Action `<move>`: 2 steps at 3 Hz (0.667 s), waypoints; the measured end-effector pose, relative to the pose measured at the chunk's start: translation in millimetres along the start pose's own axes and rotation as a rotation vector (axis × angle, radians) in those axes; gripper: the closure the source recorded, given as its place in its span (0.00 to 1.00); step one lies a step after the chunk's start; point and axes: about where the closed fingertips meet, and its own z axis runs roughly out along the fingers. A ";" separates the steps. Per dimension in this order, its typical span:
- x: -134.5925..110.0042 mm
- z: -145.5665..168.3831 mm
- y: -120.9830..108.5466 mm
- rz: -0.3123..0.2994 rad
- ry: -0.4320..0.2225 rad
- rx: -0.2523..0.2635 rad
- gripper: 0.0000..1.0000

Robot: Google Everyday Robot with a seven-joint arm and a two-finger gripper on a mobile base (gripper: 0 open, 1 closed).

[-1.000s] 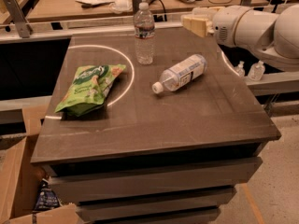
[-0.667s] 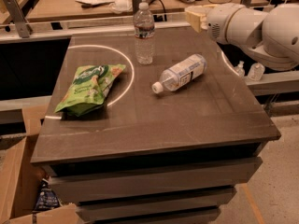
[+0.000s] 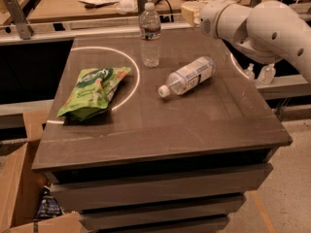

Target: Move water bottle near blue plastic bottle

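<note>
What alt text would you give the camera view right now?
The robot's gripper hangs by the back edge of a dark table, to the right of the upright water bottle and holding nothing. The blue plastic bottle lies on its side mid-table, and a green snack bag lies at the left.

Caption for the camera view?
Tool at the back, right of upright water bottle; blue plastic bottle lies on its side nearby.
</note>
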 end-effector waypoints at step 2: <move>8.0 49.6 -8.7 -0.020 0.022 -0.032 1.00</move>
